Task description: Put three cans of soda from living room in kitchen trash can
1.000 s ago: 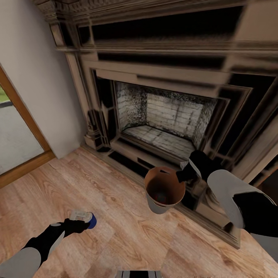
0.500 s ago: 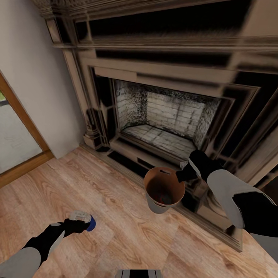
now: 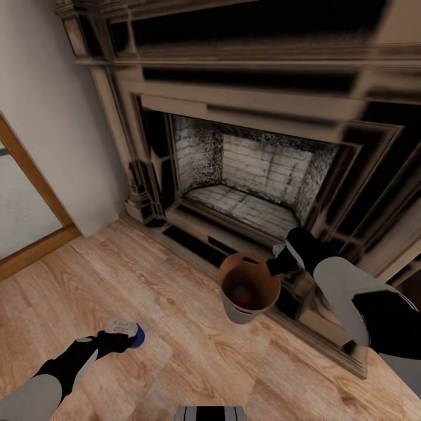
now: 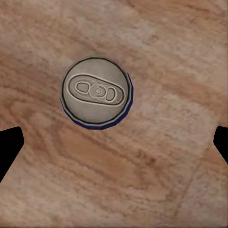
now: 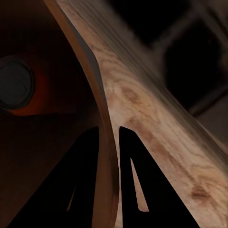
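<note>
Wood floor (image 3: 175, 327) fronts the fireplace (image 3: 251, 175). Right fingers (image 5: 110, 156) pinch the bin (image 3: 248, 289) rim, a can (image 3: 240, 294) inside. Left fingers (image 4: 9, 147) spread wide over a blue can (image 4: 96, 91) at 7 o'clock.

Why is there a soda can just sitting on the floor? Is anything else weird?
A blue soda can stands upright on the wood floor under the open left gripper. Another can lies inside the bucket, which the right gripper holds by its rim. Nothing spilled.
</note>
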